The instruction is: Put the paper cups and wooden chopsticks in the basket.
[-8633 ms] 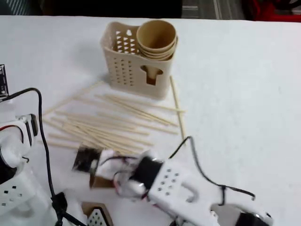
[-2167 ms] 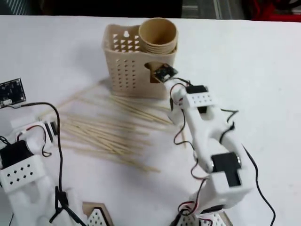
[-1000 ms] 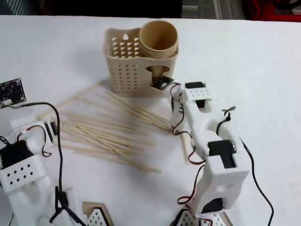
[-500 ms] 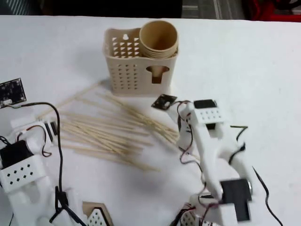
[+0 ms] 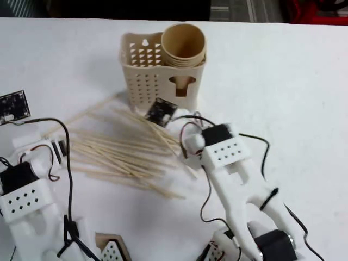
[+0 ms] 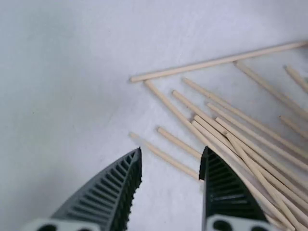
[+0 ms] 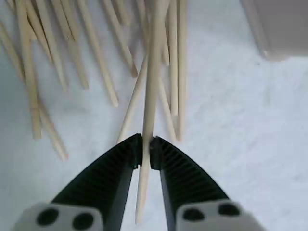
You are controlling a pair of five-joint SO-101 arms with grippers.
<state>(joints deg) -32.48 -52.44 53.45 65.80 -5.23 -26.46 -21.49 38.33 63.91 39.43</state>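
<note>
A stack of paper cups (image 5: pixel 184 42) stands in the right end of the beige perforated basket (image 5: pixel 142 81) at the back of the table. Many wooden chopsticks (image 5: pixel 122 155) lie spread on the white table in front of the basket. The right arm (image 5: pixel 223 155) leans over the pile's right edge. My right gripper (image 7: pixel 146 144) is shut on one chopstick (image 7: pixel 153 86), which points toward the pile, with the basket's corner (image 7: pixel 284 29) close by. My left gripper (image 6: pixel 172 154) is open just above the table, with loose chopstick ends (image 6: pixel 183 144) between and beyond its fingers.
The left arm (image 5: pixel 24 190) sits at the table's front left corner with black cables (image 5: pixel 68 179) trailing beside it. A small black circuit board (image 5: pixel 12 106) shows at the left edge. Bare white table lies to the right of the basket and behind it.
The right arm drew back from the basket front and swung left and down onto the pile's right edge. Some chopsticks there shifted. The left arm stayed put.
</note>
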